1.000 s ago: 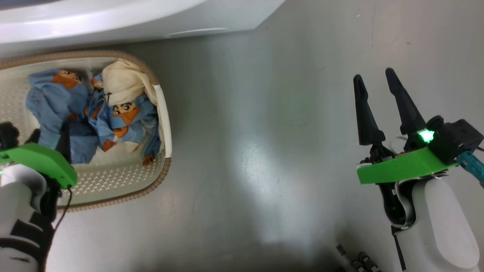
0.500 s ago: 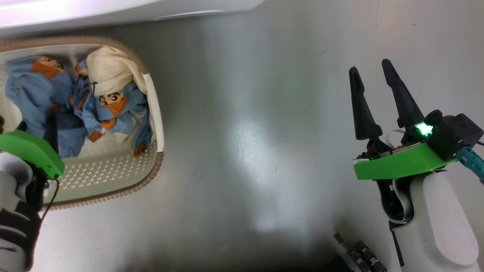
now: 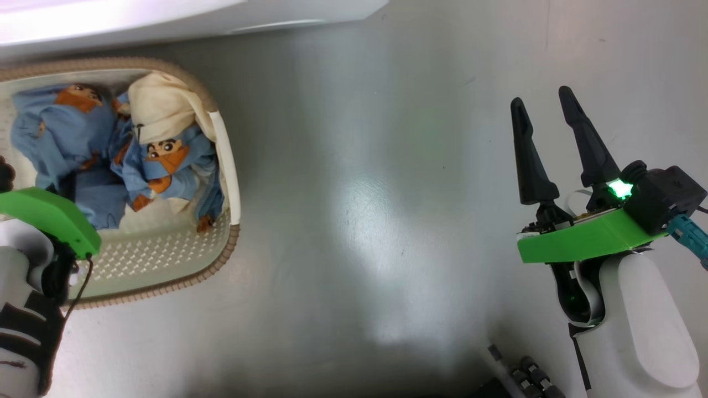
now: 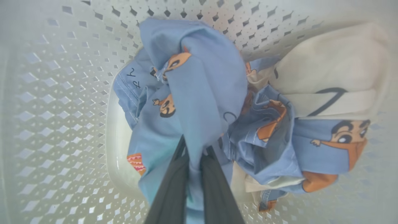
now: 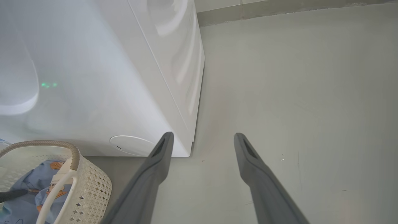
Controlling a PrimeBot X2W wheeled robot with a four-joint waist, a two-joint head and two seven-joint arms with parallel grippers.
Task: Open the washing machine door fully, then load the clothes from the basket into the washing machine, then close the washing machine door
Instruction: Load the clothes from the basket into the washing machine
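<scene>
**A:** Two fingers pressed together on a fold of blue cloth. That's the left gripper (image 4: pixel 196 146), pinching the clothes (image 4: pixel 199 77) right at its tips.

**B:** Is the whole pile in the pinch?

**A:** No, just one blue fold between the fingers. The rest bunches up just past the tips. A second printed heap and a cream piece lie off to one side, touching the gripped garment.

**B:** What's below it?

**A:** The basket (image 4: pixel 56 109). Its perforated floor and walls ring the gripper on all sides, so the clothes are all inside it.

**B:** And the right gripper (image 5: pixel 203 134)?

**B:** I mean, is it holding anything?

**A:** Nothing. Its fingers are spread wide and hang over bare floor (image 5: pixel 295 77), well apart from the basket. The washer (image 5: pixel 93 77) stands ahead of it and to its left, with the basket at the foot of the cabinet.

**B:** So which step is this?

**A:** I'd say loading, at the point where the grasp is made and the lift is due. I can't tell from here whether the door is open.

**B:** What does the next move need?

**A:** A straight pull up out of the basket, high enough for the trailing cloth to clear the rim. The garments look tangled, so a neighbour may come along or drop off. After that comes a swing towards the washer's drum.
</scene>
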